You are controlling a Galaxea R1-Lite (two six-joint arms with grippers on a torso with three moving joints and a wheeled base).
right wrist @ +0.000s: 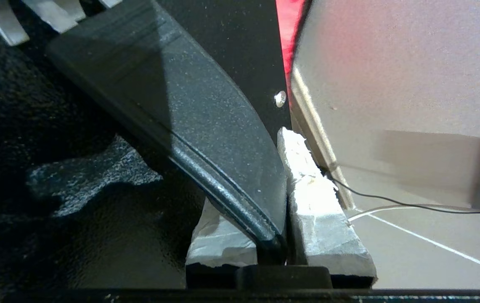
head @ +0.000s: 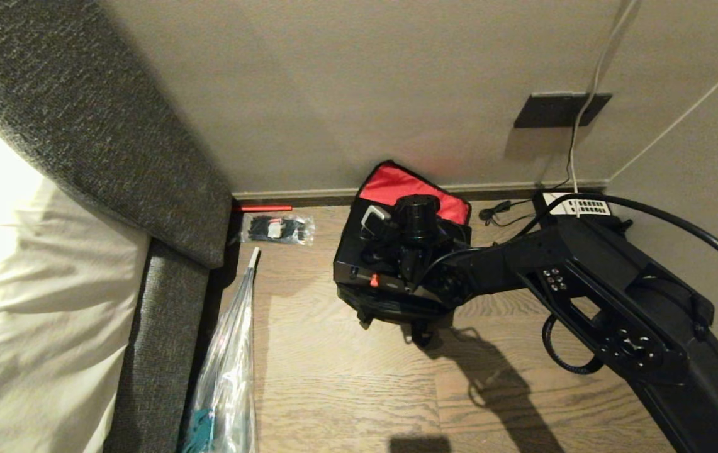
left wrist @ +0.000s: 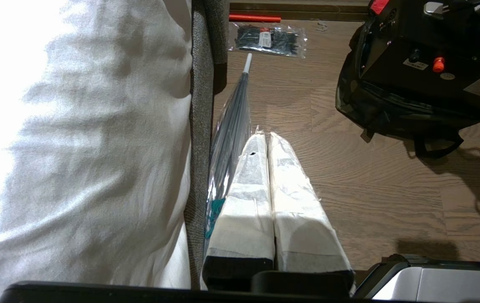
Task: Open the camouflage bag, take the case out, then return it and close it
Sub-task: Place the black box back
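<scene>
One black hard case (head: 365,267) sits in the open camouflage bag (head: 390,311) on the wood floor (head: 346,377) by the wall (head: 333,94), the bag's flap (head: 406,189) thrown back to show bright red lining; a small red latch (head: 374,280) marks the case's near face; the right gripper (right wrist: 279,202) is clamped on the case's black handle (right wrist: 206,139), one taped finger on each side, with the right arm reaching in from the right; whether the case is coming out or going back in cannot be told, but either way the sound approach would be to keep the grip square on the handle and move the case straight along the bag's walls, so its corners do not snag the soft rim; the left gripper (left wrist: 270,176), fingers pressed together and holding nothing, hangs idle beside a bed (left wrist: 75,147), above a folded clear umbrella (left wrist: 233,122); a packet of black cable ties (head: 277,228) lies nearer the wall; pale labels on the case and the packet are too small to read; no brand is legible
</scene>
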